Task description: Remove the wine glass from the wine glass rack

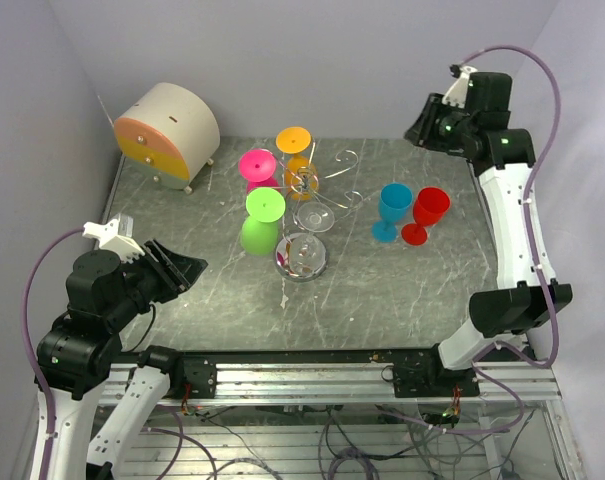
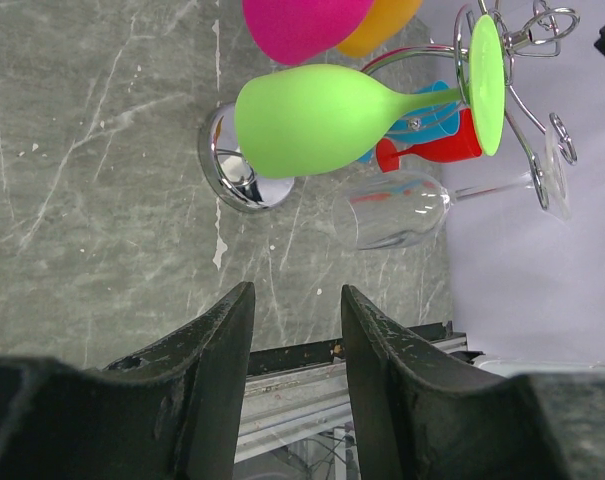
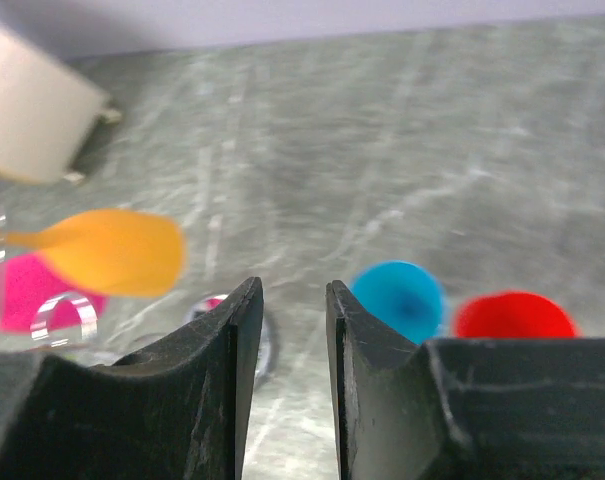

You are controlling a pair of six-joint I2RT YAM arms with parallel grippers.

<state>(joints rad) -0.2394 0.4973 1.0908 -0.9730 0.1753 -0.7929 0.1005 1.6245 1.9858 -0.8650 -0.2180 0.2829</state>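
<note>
Left wrist shows us a light, slick, lime-green plastic-looking wine glass (image 2: 312, 120), likely best taken by its bowl; left gripper (image 2: 297, 297) and right gripper (image 3: 292, 292) both gape empty.

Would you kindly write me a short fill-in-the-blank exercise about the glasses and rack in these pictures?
The blue wine glass stands on the table beside the ____ one.
On the wine glass rack, the ____ wine glass hangs nearest the left gripper.
Between its open jaws, the left gripper holds ____.
Missing words: red; green; nothing.
</note>
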